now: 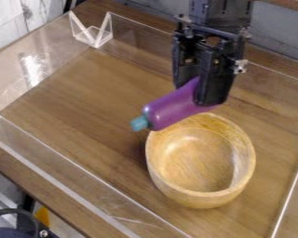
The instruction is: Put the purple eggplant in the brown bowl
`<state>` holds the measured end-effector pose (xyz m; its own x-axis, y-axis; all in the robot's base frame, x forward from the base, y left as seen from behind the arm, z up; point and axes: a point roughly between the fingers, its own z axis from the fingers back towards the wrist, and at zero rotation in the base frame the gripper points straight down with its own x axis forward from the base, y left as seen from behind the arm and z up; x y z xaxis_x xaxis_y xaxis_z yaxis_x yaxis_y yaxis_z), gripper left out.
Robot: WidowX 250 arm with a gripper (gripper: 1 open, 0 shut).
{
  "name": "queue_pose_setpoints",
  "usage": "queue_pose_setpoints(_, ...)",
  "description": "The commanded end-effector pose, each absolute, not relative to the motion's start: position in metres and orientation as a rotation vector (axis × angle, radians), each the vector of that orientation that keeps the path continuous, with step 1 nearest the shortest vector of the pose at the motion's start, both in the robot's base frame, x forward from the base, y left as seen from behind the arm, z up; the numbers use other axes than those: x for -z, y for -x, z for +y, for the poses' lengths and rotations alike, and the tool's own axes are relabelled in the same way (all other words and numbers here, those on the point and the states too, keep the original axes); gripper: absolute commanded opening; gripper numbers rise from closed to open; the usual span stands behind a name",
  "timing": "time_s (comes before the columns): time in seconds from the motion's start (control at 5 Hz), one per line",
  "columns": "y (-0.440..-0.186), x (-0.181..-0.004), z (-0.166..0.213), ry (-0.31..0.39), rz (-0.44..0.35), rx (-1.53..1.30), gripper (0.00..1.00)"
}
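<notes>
Right, my claw [204, 93] is clamped on the purple eggplant [171, 104], holding it tilted in the air over the brown bowl's [201, 167] far rim, toward the surface's right edge. I judge this the carry step; next I must centre it over the bowl and release.

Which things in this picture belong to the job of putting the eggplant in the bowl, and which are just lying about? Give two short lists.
Belong to the job:
- purple eggplant, held in the gripper above the bowl's far rim
- brown bowl, empty

Just lying about:
- clear plastic stand at the far left corner
- wooden table
</notes>
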<state>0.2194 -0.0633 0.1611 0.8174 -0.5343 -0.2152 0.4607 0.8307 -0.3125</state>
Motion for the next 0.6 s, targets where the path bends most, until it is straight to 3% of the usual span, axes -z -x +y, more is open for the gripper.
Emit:
queue_pose_setpoints(0.0, -0.220, -0.178, -0.073, 0.244, 0.242, 0.554, 0.00)
queue_pose_setpoints(0.4, -0.216, -0.172, -0.088, 0.248, 0.250, 0.518, 0.00)
